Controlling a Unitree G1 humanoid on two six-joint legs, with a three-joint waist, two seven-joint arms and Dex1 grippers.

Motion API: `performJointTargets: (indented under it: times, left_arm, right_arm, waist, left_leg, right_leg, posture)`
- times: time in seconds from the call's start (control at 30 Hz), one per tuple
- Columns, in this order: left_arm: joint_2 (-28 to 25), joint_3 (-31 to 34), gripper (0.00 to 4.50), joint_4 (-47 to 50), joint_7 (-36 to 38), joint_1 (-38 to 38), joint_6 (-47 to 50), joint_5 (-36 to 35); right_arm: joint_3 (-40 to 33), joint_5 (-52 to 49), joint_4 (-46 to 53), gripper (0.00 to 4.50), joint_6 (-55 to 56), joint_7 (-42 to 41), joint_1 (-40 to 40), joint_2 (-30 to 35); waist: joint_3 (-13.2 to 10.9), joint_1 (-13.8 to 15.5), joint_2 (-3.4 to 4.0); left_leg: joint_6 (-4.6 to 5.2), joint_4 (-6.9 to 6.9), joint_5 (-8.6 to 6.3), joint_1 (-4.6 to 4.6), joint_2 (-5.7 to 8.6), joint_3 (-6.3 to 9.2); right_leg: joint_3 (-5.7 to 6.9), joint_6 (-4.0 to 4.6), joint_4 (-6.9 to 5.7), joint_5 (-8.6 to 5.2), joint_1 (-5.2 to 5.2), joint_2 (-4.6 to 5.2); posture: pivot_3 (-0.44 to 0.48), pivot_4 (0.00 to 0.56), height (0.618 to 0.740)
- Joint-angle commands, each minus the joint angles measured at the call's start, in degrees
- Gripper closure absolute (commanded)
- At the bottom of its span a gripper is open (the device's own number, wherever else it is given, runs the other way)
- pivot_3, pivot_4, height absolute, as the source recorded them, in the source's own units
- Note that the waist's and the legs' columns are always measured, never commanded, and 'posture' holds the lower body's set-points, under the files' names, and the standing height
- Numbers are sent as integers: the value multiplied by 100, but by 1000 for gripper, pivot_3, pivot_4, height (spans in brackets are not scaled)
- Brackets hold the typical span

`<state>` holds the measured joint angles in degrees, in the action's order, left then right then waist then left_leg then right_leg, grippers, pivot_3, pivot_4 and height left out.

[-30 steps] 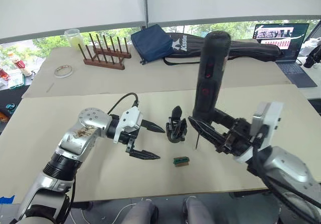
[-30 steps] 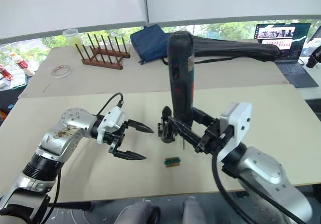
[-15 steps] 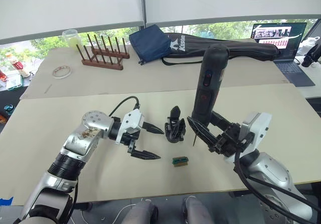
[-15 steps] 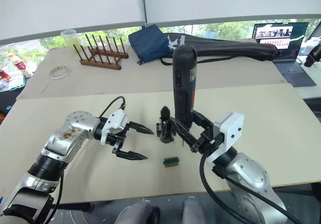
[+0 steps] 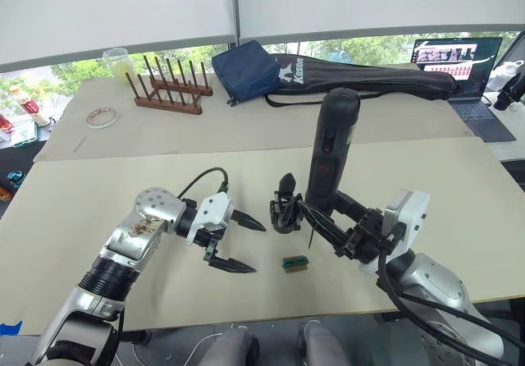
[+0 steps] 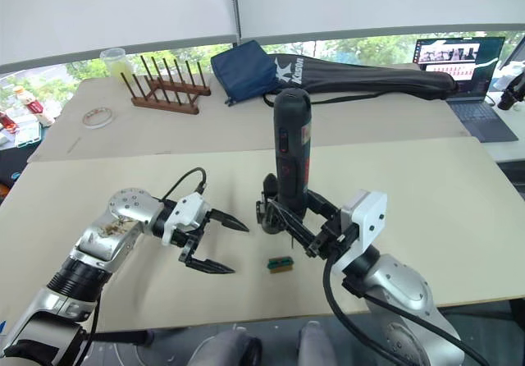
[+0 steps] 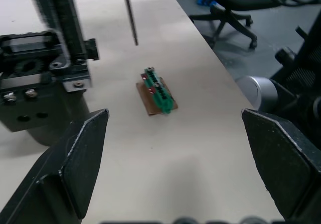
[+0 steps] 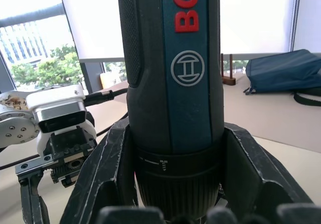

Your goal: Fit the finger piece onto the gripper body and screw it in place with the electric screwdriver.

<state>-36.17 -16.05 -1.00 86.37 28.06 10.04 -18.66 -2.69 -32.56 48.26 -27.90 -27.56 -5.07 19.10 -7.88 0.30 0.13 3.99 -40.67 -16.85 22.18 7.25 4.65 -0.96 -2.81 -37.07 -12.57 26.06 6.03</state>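
**Left eye view: driver upright beside the gripper body, left claw empty**

Left eye view shows you the gripper body (image 5: pixel 285 212) standing near the middle of the worktop, a pointed black finger rising from it; you cannot tell from here whether the finger piece is seated or merely resting. Just beside it, your right gripper (image 5: pixel 328 222) is clamped around the lower barrel of the electric screwdriver (image 5: pixel 329 157), held nearly upright with the thin bit (image 5: pixel 312 239) hanging over bare worktop, apart from the body. Your left gripper (image 5: pixel 239 241) sits on the body's other side, fingers spread wide and holding nothing. A small green block (image 5: pixel 295 262) lies closer to the worktop's near edge.

Risks, as I judge them: nothing steadies the body, so pressing the bit down could tip or skate it. The tall driver may lean in your grip and miss the screw head.
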Motion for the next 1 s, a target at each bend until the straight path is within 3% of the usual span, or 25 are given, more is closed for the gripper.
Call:
performJointTargets:
  times: [0.03, 1.0]
  left_arm:
    - [-14, 9, 0, 77, 60, 58, -63, -17]
    - [396, -160, 0, -217, -248, -67, -302, 269]
  right_arm:
    - [11, -171, 196, 2533, 246, -66, 28, 35]
    - [245, 19, 3, 2533, 621, -187, -107, 182]
  waist:
    - [0, 1, 0]
    - [0, 18, 0]
  left_leg:
    - [0, 0, 0, 0, 0, 0]
    - [0, -1, 0, -1, 0, 0]
  right_leg:
    - [0, 0, 0, 0, 0, 0]
    - [-1, 0, 0, 0, -1, 0]
  posture:
    - [0, 150, 740]
    - [0, 150, 740]
